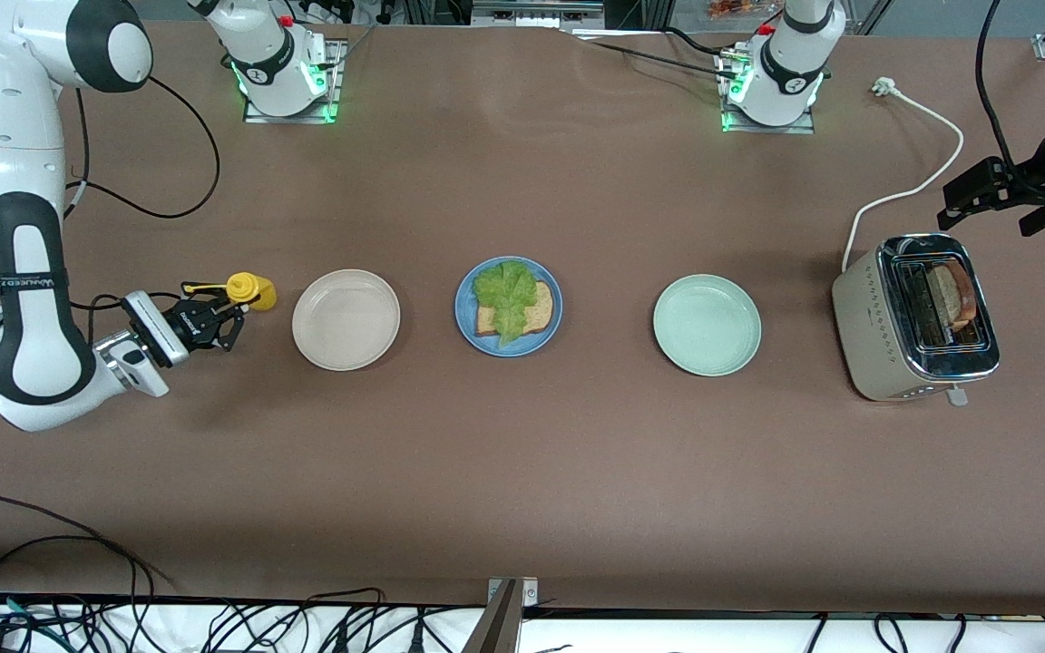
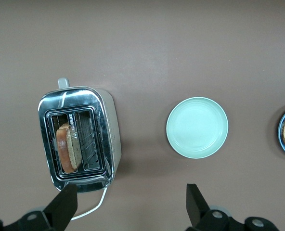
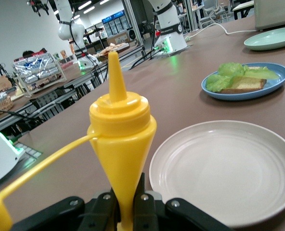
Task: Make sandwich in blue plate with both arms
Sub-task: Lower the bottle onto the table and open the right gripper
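Jaws of the right gripper (image 1: 225, 325) clamped a yellow sauce bottle (image 3: 121, 139) beside the cream plate (image 1: 346, 319). Wide open, the left gripper (image 2: 128, 204) hovered over the toaster (image 1: 913, 317), where apparently the second toast slice (image 2: 68, 147) waited. On the blue plate (image 1: 465, 313), well apart from both, lay toast (image 1: 536, 313) under lettuce (image 1: 504, 288), untopped.

A: Left wrist view, looking straight down. Chrome toaster (image 2: 80, 139) on the brown counter (image 2: 147, 43), two slots up top.

B: Anything in the slots?

A: One toast slice (image 2: 68, 147), brown with a darker crust, standing on edge in one slot. The other slot shows only its wire rack. Lever knob sticks out at one end; a white cord (image 2: 92, 208) leaves the other end.

B: Plates?

A: Pale mint-green plate (image 2: 197, 127), bare, well apart from the toaster. At the frame edge, part of the blue plate (image 2: 283, 139) with a bread slice and a bit of green on it.

B: Left gripper (image 2: 130, 204)?

A: Jaws spread wide, nothing between them, hanging over the counter beside the toaster.
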You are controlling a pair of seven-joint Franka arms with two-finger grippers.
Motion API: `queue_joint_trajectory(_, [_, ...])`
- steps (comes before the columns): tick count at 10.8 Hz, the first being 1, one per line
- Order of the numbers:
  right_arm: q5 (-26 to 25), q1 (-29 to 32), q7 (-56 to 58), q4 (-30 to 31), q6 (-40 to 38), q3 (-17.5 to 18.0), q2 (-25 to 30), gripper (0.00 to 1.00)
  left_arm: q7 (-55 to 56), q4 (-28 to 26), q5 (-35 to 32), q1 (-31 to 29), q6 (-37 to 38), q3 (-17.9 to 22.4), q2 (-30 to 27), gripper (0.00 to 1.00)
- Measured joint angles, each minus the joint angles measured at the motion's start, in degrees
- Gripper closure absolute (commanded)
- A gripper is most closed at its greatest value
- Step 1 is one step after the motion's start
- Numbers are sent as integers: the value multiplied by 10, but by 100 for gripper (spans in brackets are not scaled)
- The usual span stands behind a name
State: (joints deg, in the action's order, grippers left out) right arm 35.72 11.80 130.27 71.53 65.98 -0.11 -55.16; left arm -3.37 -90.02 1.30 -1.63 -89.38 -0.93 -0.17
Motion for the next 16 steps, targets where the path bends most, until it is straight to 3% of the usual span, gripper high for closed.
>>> queue_joint_trajectory(10, [-29, 2, 100, 0, 47, 1, -24, 88, 0, -1, 0, 0, 0, 0, 0, 0])
queue_joint_trajectory(11, [-30, 2, 101, 0, 48, 1, -24, 77, 0, -1, 0, 0, 0, 0, 0, 0])
queue_joint_trajectory(12, [-30, 2, 101, 0, 49, 1, -25, 34, 0, -1, 0, 0, 0, 0, 0, 0])
queue_joint_trajectory(13, [-30, 2, 101, 0, 49, 1, -25, 3, 0, -1, 0, 0, 0, 0, 0, 0])
queue_joint_trajectory(16, [-30, 3, 101, 0, 49, 1, -28, 0, 0, -2, 0, 0, 0, 0, 0, 0])
